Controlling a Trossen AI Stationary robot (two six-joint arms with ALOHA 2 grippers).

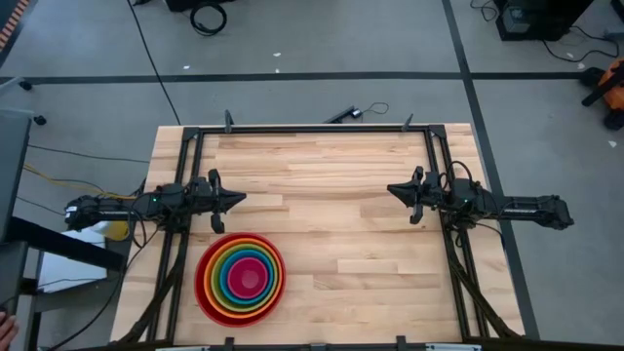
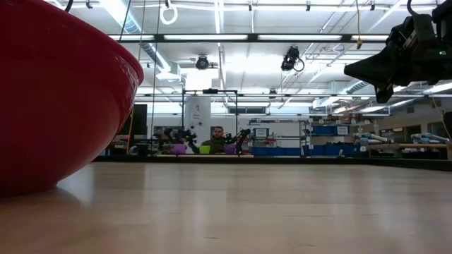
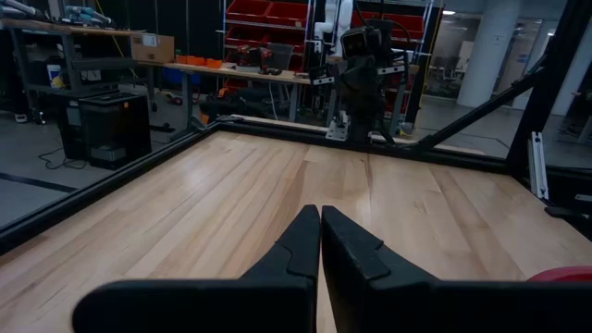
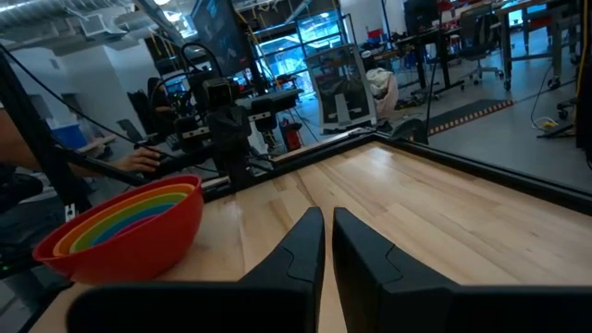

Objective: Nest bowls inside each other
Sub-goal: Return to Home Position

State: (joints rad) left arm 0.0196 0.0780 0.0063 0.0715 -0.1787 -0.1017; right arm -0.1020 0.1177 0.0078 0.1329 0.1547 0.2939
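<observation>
1. High view: you have the bowls (image 1: 240, 278) nested on the worktop (image 1: 331, 224), near the left hand (image 1: 239, 199), well apart from the right hand (image 1: 392, 191).
2. Both hands are closed narrow, holding nothing.

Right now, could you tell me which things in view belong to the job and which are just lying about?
Job: red bowl with the rest nested inside, pink bowl innermost; left gripper; right gripper.
Not the job: coiled cable on the floor; person in the background.
</observation>
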